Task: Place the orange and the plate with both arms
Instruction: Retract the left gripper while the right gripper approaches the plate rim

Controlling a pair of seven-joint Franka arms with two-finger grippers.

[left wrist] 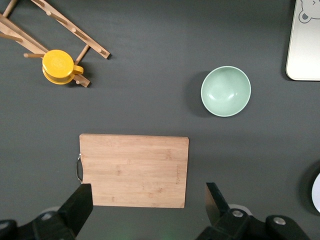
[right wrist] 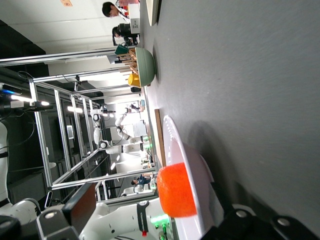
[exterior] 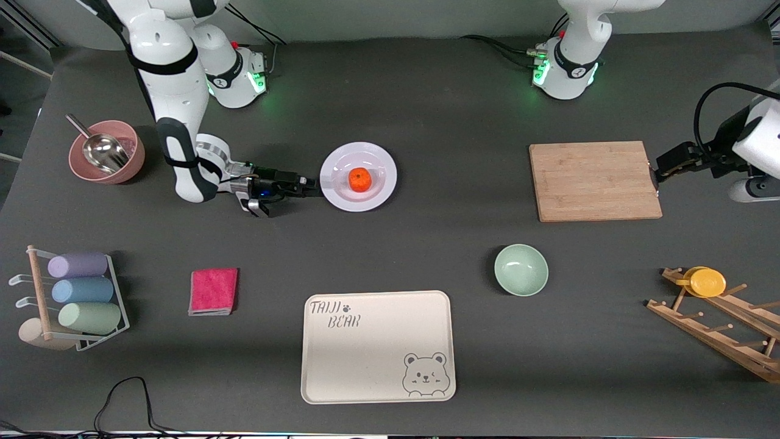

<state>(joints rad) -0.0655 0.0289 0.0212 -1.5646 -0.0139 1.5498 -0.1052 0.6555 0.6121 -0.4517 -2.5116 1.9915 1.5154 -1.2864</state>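
Upper middle of the front view: the plate [exterior: 341,201] flat on the dark table, the orange [exterior: 360,179] sitting at its centre. Right gripper [exterior: 309,183] low at the plate's rim on the side toward the right arm's end, fingers spread, clamped on nothing. Only in the right wrist view: one finger [right wrist: 82,205] above the rim and the other down by the table, rim of the plate [right wrist: 175,135] passing between them, orange [right wrist: 175,190] bulging above the dish, green bowl [right wrist: 146,65] farther off. Left gripper [exterior: 661,166] in the upper part of the front view, at the end of the cutting board [exterior: 594,181] toward the left arm's end of the table. Spread of the left gripper [left wrist: 147,187] plain only from the left wrist camera: fingers wide apart, holding nothing, cutting board [left wrist: 134,170] below, green bowl [left wrist: 225,91] and yellow cup [left wrist: 59,66] on its wooden rack also in frame. Green bowl [exterior: 521,269] and yellow cup [exterior: 707,281] lower in the front view.
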